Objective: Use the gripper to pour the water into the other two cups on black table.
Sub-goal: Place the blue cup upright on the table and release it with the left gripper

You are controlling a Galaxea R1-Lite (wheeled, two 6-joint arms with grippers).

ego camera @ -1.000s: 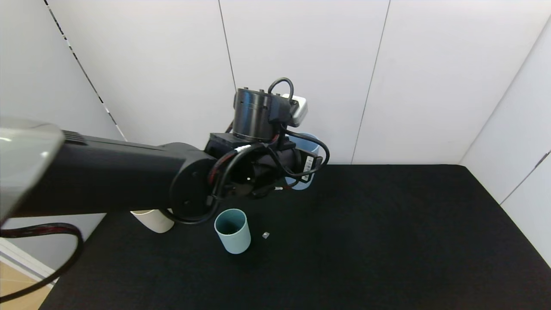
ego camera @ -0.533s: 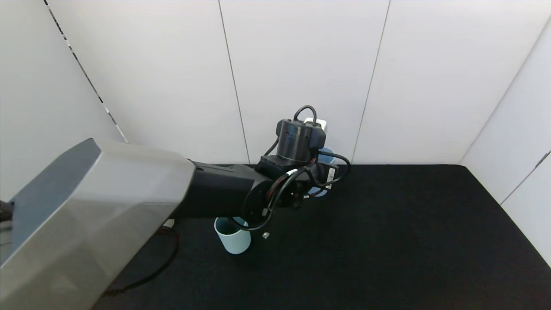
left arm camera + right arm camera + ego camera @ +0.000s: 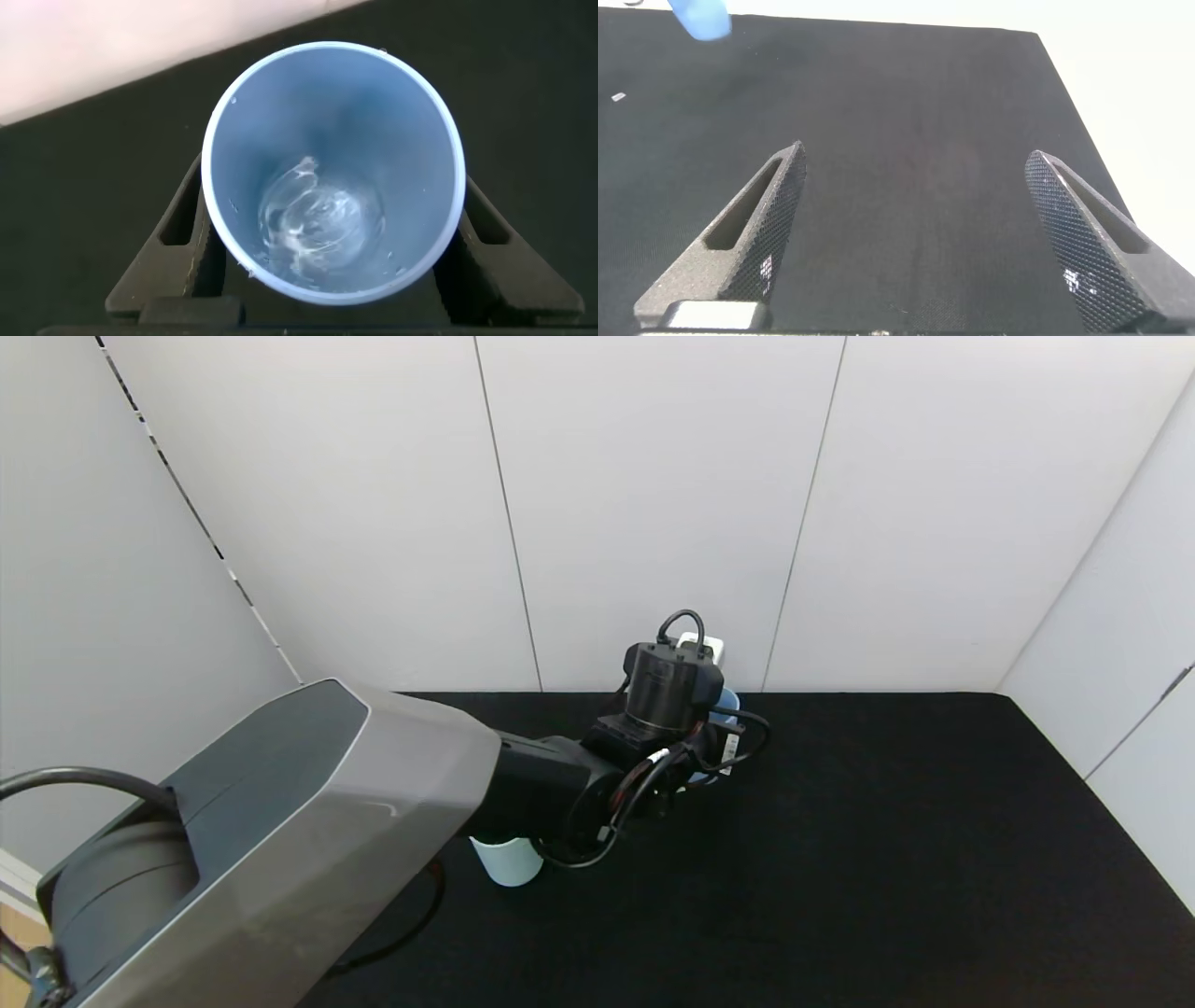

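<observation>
- White wall panels with thin vertical seams close off the back and sides of a matte black bench [image 3: 887,859]; its felt-like top fills the lower half of the head view.
- Head view: the left arm's grey shell crosses from the near left, and the left pincer [image 3: 711,747] sits near the back wall. A light blue cup [image 3: 727,702] shows only as a sliver of rim behind the wrist. A teal-green cup [image 3: 509,861] stands on the bench just under the forearm, mostly hidden. The cream cup is not visible.
- Left wrist view: the left pincer [image 3: 327,280] is clamped on the light blue cup [image 3: 333,168], one black finger [image 3: 177,247] against each side. The cup looks upright; only a thin film of water [image 3: 318,219] lies on its floor.
- Right wrist view: the right pincer [image 3: 920,233] hangs wide and empty over bare bench [image 3: 915,121], idle. The blue cup [image 3: 702,17] is far off at the frame edge, and a small pale speck [image 3: 618,96] lies on the felt.
- Judgement: little water is left, so the pouring seems largely done. For this step, keep the cup level and the grip firm; felt could drag at the cup's base, so lower it straight down and release only once it is seated.
</observation>
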